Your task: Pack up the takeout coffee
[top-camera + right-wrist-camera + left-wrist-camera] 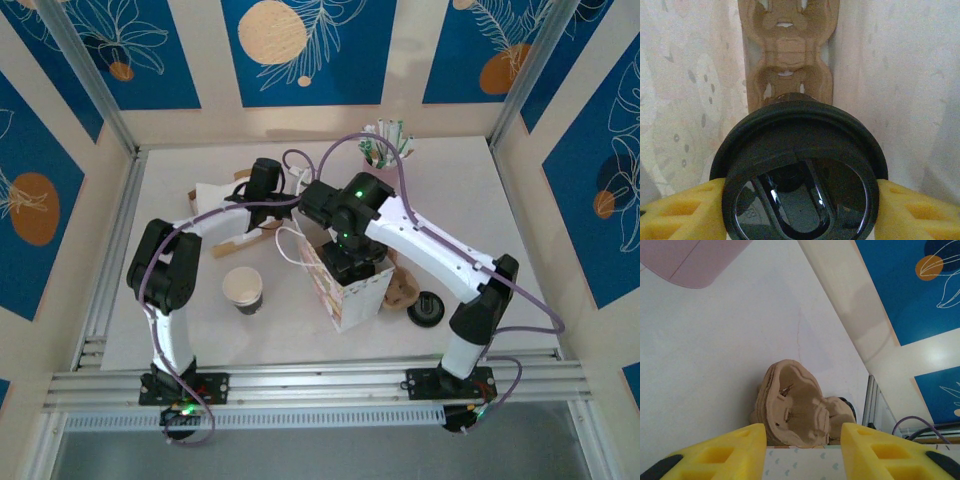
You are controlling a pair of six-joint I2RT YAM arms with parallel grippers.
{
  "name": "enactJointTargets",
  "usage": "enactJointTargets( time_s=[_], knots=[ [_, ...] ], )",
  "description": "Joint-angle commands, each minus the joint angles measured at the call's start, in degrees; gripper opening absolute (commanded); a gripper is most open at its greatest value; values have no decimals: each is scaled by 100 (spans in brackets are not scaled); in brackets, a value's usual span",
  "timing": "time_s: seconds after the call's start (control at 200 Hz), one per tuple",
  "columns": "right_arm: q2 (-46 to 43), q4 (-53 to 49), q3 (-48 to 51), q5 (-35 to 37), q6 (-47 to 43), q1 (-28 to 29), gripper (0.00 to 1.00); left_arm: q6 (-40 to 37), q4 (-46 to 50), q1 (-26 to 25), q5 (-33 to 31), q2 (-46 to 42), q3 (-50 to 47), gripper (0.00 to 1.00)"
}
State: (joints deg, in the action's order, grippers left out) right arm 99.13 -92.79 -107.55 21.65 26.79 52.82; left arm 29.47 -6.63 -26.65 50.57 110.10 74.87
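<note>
The takeout coffee [800,185], with its round black lid facing the wrist camera, sits between the yellow fingers of my right gripper [800,200], which is shut on it. It hangs inside the white patterned bag [352,295], above a brown cardboard carrier [787,55] on the bag's floor. From above, the right gripper [350,262] points down into the bag's mouth. My left gripper [297,207] is at the bag's back left. In the left wrist view its fingers [735,452] flank the bag's top edge [800,462]. Whether they press on it I cannot tell.
A lidless cup with a white inside [243,290] stands left of the bag. A cardboard carrier [402,290] and a loose black lid [427,308] lie to its right. A holder of straws [385,148] stands at the back. Paper and cardboard pieces [215,195] lie at the back left.
</note>
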Motion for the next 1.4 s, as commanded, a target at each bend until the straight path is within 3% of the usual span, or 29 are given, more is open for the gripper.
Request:
enactJointTargets(
  time_s=[0.0,0.505,1.396],
  knots=[
    [110,-881,84,-1,-49,-29,59,-101,-48,-65,77,117,133,43],
    [321,-840,151,138,-17,31,58,-105,-8,-62,80,152,177,44],
    [151,-23,898,-297,-219,-184,57,-117,4,-58,59,105,151,44]
  ],
)
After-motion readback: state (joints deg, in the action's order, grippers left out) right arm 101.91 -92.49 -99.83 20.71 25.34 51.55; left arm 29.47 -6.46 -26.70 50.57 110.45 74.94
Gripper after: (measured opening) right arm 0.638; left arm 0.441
